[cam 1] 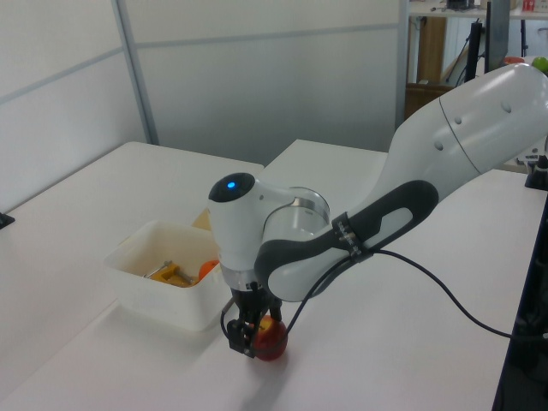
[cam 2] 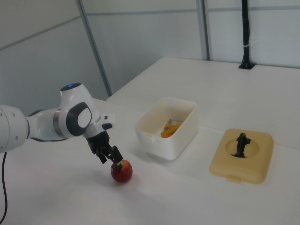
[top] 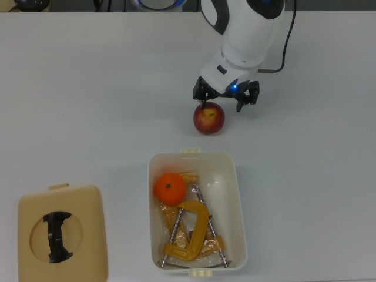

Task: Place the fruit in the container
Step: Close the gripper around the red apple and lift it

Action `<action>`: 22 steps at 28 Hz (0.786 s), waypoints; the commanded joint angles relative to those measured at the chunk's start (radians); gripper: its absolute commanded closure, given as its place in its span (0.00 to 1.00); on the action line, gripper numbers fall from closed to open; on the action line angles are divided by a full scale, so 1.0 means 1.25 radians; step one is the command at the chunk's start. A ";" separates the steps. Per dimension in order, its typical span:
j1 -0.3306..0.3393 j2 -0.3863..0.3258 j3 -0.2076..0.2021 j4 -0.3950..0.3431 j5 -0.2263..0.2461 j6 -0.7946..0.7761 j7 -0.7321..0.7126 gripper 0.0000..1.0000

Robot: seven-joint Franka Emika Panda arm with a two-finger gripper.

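A dark red apple lies on the white table beyond the container's short end in the top view. My gripper stands open just above and behind it, one fingertip at the apple's top. The right view has the gripper low over the apple. An orange lies inside the cream-white container. In the left view the gripper partly hides the apple.
A yellow clamp and metal pieces lie in the container with the orange. The flat beige lid with its black handle rests at the top view's lower left. A black cable trails from the arm.
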State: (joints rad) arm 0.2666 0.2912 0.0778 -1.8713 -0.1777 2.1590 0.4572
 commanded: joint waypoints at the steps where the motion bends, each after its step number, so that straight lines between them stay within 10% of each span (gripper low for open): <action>1: 0.009 -0.012 -0.029 -0.041 -0.017 0.045 0.007 0.00; 22: 0.006 0.012 -0.068 -0.041 -0.050 0.083 -0.003 0.00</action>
State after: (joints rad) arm 0.2652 0.3048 0.0074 -1.8961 -0.2130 2.1991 0.4567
